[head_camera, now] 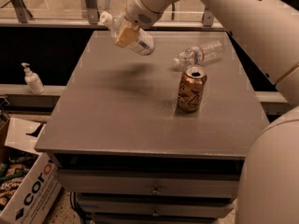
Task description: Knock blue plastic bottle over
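The blue plastic bottle (140, 43) has a white cap and a pale label. It hangs tilted in the air over the far left part of the grey table (121, 115), cap pointing left, and casts a shadow on the top below it. My gripper (125, 34) reaches down from the upper right and is shut on the bottle's middle, its yellowish fingers (127, 36) across the body.
A bronze can (191, 88) stands upright right of centre. A slim clear bottle with a red-white label (200, 54) lies on its side behind it. A white pump bottle (32, 79) stands on a ledge at left. A cardboard box (28, 190) sits on the floor, lower left.
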Motion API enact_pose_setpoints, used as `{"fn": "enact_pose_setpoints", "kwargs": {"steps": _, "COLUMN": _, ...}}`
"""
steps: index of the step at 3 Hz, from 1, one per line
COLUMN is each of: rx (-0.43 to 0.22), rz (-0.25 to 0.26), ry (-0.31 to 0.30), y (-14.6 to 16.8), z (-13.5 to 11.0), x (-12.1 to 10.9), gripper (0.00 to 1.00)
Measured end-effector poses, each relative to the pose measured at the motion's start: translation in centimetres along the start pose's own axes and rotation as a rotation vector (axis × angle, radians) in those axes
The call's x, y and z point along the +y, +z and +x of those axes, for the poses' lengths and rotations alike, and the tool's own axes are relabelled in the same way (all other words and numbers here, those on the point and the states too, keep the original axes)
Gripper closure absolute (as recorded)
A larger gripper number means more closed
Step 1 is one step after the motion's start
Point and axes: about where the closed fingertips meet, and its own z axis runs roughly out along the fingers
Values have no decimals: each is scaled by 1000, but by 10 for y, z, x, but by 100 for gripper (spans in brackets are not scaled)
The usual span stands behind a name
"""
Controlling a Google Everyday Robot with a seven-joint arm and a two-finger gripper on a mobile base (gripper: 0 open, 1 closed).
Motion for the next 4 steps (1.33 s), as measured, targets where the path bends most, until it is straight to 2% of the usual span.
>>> {"fn": "enact_pose_setpoints", "kwargs": {"steps": 1, "rx": 30, "rz": -83, "ry": -73, "y": -1, "z": 5, "x": 20, "gripper": 100}}
{"fn": "enact_pose_setpoints", "kwargs": {"steps": 2, "rx": 63, "rz": -144, "ry": -140, "y": 3, "z": 4, "x": 39, "gripper": 100}}
{"fn": "enact_pose_setpoints", "kwargs": {"steps": 4, "rx": 127, "rz": -240, "ry": -250, "y": 22, "z": 11, "x": 72, "gripper": 100}}
